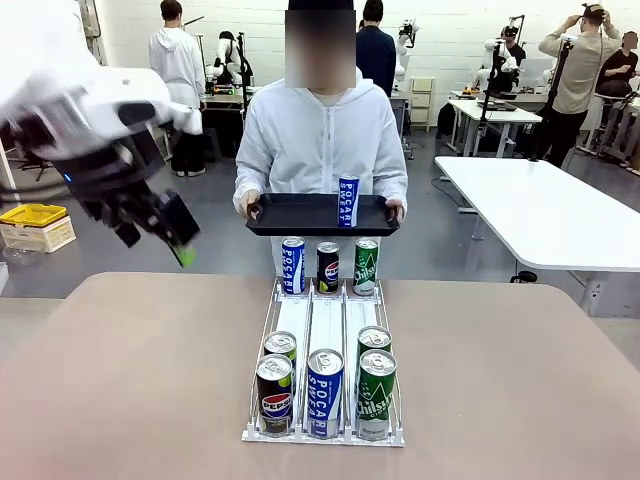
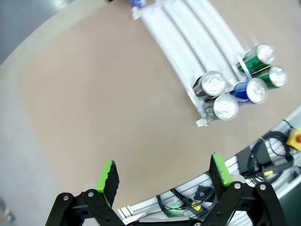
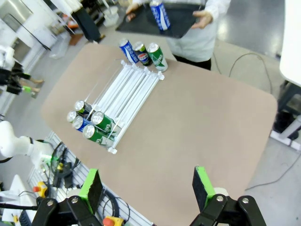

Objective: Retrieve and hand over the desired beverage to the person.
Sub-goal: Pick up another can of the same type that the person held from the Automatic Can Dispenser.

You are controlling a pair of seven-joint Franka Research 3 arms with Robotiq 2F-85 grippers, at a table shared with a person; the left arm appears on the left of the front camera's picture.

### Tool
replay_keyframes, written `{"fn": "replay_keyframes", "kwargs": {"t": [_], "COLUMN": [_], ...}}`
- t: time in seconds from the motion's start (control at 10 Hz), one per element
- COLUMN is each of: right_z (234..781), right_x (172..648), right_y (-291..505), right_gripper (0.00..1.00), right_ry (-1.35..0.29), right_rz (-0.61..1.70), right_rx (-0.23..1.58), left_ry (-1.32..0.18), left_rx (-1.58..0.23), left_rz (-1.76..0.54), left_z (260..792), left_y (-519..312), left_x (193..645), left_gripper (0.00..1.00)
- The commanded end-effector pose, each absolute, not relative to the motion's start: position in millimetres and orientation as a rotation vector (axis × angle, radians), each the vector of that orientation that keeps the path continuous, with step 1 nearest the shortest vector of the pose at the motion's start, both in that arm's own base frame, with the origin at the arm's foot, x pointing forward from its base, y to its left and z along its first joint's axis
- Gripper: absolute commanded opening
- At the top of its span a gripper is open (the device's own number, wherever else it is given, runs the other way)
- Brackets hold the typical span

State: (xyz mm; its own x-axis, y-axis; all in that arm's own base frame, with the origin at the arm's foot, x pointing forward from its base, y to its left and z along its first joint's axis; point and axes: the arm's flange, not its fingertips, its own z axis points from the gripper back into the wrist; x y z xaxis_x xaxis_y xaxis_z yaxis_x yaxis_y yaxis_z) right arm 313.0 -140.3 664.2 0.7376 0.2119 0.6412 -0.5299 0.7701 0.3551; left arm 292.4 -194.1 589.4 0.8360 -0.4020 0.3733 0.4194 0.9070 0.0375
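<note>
Left end effector (image 2: 162,164) spread wide, empty

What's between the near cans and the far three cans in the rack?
Just bare white lanes of the rack; no can stands between the near cans and the far three cans. Seen in the front and right wrist views.

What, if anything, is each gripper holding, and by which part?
Nothing is held: the left gripper and the right gripper both stand open and empty.

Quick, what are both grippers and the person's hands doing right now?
Left gripper: open, holding nothing.
Right gripper: open, holding nothing.
Person's hands: holding the black tray.
</note>
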Motion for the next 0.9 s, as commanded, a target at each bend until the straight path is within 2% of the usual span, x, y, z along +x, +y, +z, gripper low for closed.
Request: {"fn": "replay_keyframes", "kwargs": {"t": [0.0,0.3,0.6,0.8], "right_z": [663,663,663,663], "right_x": [314,314,314,314], "right_y": [-140,-140,-140,-140], "right_gripper": [1.0,1.0,1.0,1.0], "right_ry": [-0.627,-0.627,-0.627,-0.627], "right_rz": [0.437,0.437,0.437,0.437], "right_rx": [0.576,0.576,0.576,0.576], "left_ry": [-0.284,-0.245,-0.226,-0.229], "left_rx": [0.051,-0.053,-0.072,-0.12], "left_rz": [-0.335,-0.259,-0.149,-0.158], "left_z": [575,569,548,544], "left_y": [-214,-244,-266,-266], "left_x": [266,264,286,302], "left_gripper": [1.0,1.0,1.0,1.0]}}
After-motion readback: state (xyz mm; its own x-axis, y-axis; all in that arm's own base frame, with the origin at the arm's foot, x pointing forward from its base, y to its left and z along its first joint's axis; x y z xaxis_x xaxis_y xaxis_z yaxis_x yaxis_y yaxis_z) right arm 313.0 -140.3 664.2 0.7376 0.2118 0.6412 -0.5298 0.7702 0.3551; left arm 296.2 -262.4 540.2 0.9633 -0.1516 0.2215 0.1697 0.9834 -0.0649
